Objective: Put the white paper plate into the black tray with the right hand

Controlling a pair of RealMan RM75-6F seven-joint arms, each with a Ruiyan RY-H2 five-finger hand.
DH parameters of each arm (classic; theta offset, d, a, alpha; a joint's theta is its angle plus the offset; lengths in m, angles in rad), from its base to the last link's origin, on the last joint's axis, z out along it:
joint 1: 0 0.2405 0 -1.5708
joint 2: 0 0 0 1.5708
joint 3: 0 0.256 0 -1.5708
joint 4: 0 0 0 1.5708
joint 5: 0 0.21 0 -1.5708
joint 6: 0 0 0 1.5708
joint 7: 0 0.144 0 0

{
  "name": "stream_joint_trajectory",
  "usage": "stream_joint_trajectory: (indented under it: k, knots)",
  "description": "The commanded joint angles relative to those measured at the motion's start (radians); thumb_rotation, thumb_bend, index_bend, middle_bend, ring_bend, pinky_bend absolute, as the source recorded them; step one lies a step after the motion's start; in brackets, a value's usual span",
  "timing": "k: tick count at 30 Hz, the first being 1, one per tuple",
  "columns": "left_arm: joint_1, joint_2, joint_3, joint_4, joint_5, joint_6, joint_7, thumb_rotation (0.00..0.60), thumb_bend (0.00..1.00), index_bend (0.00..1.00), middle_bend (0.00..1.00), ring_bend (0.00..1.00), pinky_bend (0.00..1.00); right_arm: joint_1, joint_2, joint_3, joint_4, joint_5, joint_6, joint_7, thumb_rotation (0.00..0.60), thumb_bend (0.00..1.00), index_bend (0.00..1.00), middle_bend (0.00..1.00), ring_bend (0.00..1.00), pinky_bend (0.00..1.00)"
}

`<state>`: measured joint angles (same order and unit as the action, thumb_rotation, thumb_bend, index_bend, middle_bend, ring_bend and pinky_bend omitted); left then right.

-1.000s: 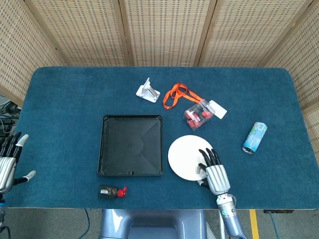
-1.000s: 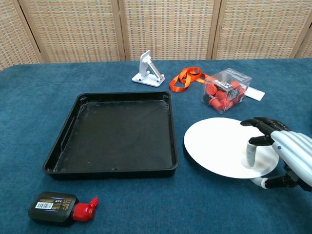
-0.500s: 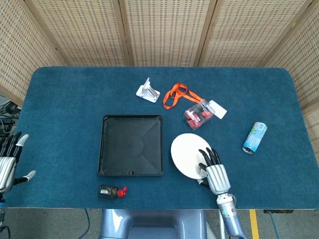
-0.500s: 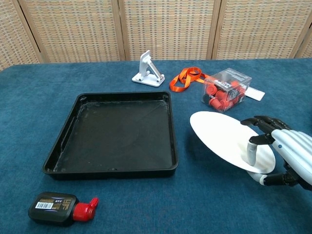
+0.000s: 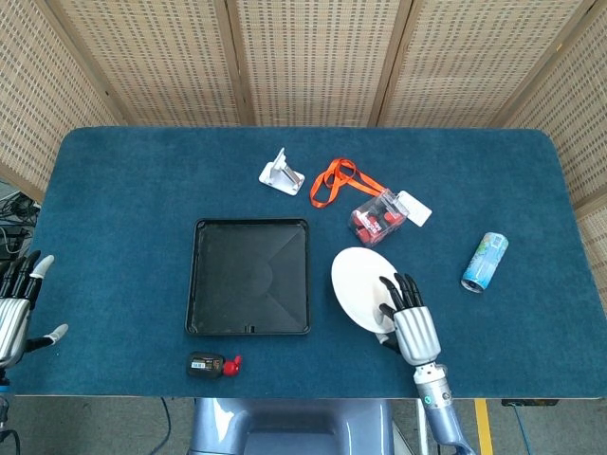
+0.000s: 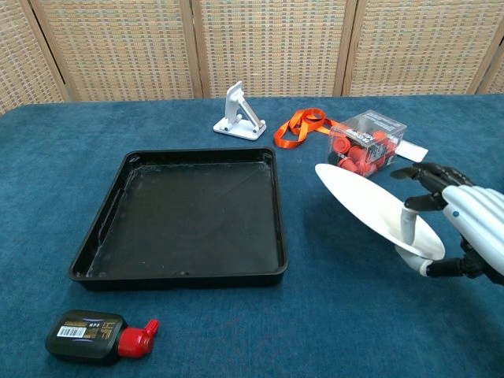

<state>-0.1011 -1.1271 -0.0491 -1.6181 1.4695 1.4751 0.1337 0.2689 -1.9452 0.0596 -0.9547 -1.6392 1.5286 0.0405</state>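
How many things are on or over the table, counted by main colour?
White: 2, the plate and the stand
Black: 2, the tray and the bottle
Orange: 1, the strap
Clear: 1, the box of red caps
Blue: 1, the can
Total: 7

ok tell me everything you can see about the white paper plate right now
The white paper plate is a plain round disc, thin and matte, with no print visible. It is off the table and tilted, its far-left edge raised and its near-right edge low. The right hand grips that low edge, thumb underneath. It hangs to the right of the black tray, apart from it, in front of the clear box of red pieces.
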Motion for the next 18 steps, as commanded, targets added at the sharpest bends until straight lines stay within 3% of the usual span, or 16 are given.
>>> stream_joint_trajectory:
  k: [1,18]
  knots:
    - [0.000,0.000,-0.001,0.000,-0.001,0.000,0.000,0.600,0.05,0.00,0.00,0.00,0.00,0.022,0.020,0.021,-0.029,-0.013,0.018,-0.015,0.600,0.61,0.67,0.22,0.00,0.06]
    - [0.001,0.008,-0.004,-0.002,-0.006,0.000,-0.014,0.600,0.05,0.00,0.00,0.00,0.00,0.135,0.063,0.079,-0.214,-0.056,-0.001,-0.130,0.600,0.61,0.68,0.23,0.00,0.08]
